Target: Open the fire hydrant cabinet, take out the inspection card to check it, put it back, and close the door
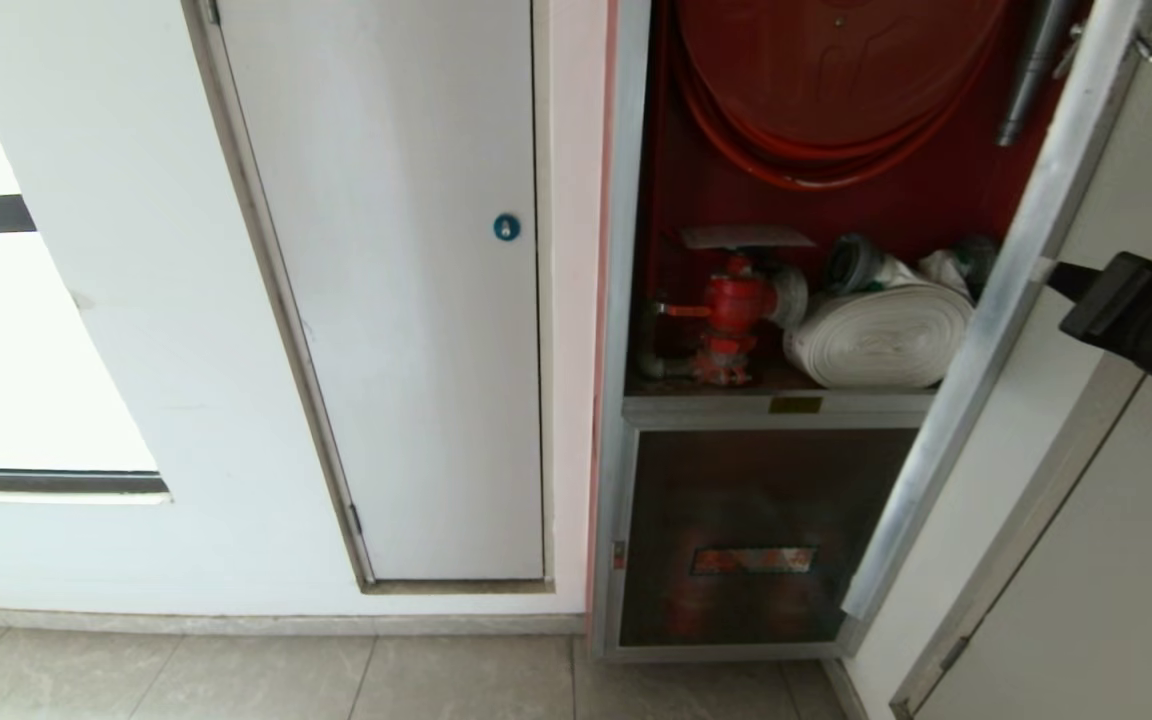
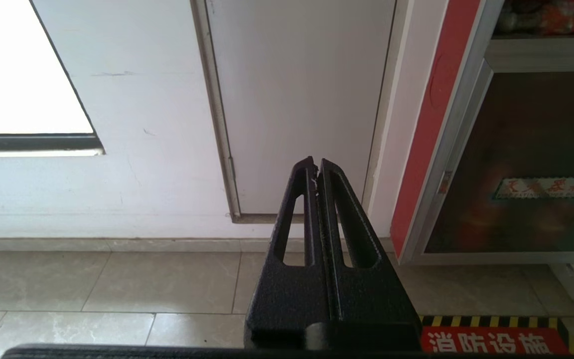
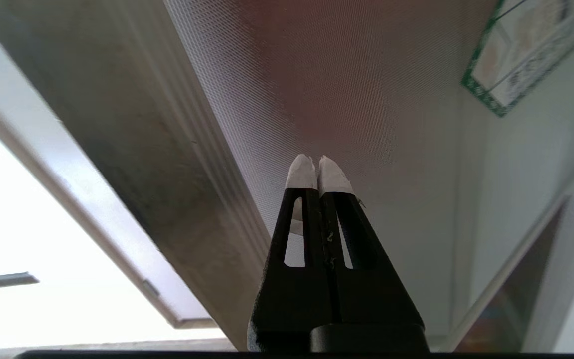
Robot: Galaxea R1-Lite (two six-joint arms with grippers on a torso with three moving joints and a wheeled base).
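Fire hydrant cabinet [image 1: 636, 300] with its door [image 1: 986, 330] swung out on the cabinet's right side, exposing the red interior: hose reel [image 1: 836, 70] at top, red valve [image 1: 731, 315] below it, rolled white hose [image 1: 881, 335] just right of the valve.

The right gripper [image 1: 1048, 272], fingers pressed together and holding nothing, rests its white tip at the outer edge of the door frame. The left gripper [image 2: 317, 167], likewise shut and empty, hangs low, left of the cabinet, pointing at the plain white door [image 2: 297, 99].

Step in hand, as judged: the opening of the door, or its last part. The inspection card cannot be found in any view. A pale sheet [image 1: 746, 237] lies above the valve, but whether it is the card cannot be told. The next move probably calls for parting the fingers and reaching past the door into the cabinet.

The right wrist view alone shows the door's glass at close range and a green-bordered sticker [image 3: 526, 50] on it. The left wrist view alone shows the striped floor marking [image 2: 491, 336] before the cabinet. Only the head view shows most of the interior.
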